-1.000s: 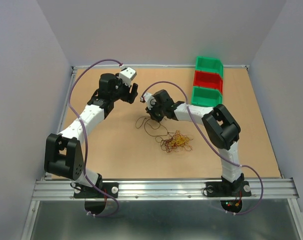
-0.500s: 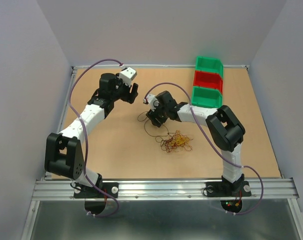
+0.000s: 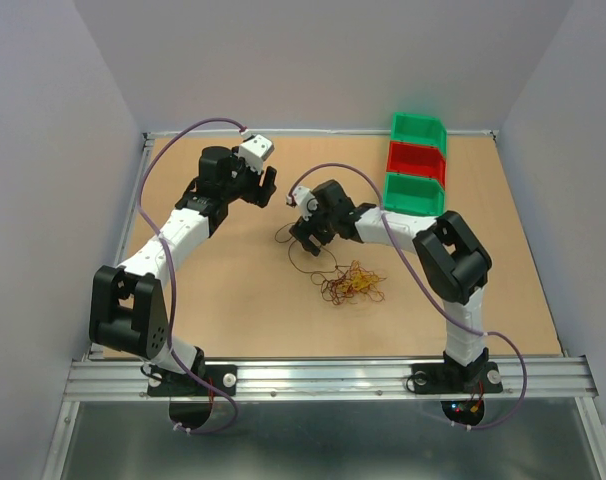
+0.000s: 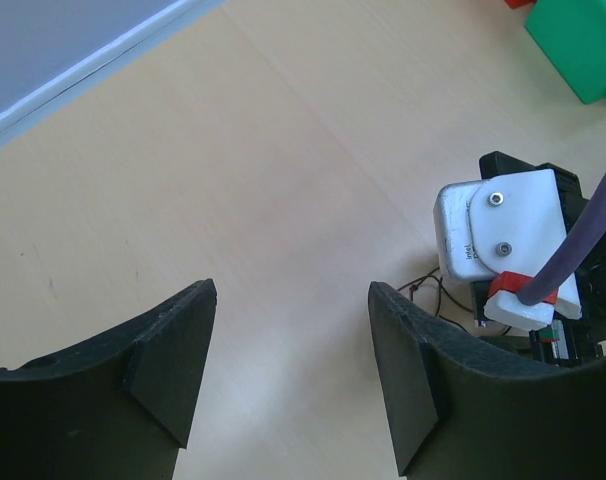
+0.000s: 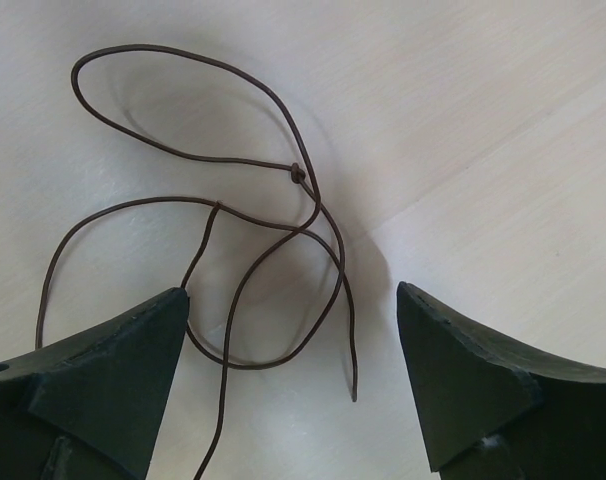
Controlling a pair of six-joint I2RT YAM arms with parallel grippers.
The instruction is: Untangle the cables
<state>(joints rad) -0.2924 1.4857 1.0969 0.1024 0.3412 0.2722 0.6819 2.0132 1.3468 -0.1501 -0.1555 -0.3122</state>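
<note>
Nearest the bases, the tangle of cables [image 3: 353, 283] is seen on the table [image 3: 223, 290]. Just beyond it, a single brown cable [image 5: 295, 172] lies in flat loops directly beneath the right gripper [image 5: 293, 292], whose jaws are spread wide with nothing held. Farther left, the left gripper [image 4: 292, 290] is likewise parted and empty. The right arm is judged the nearer to the tangle.
</note>
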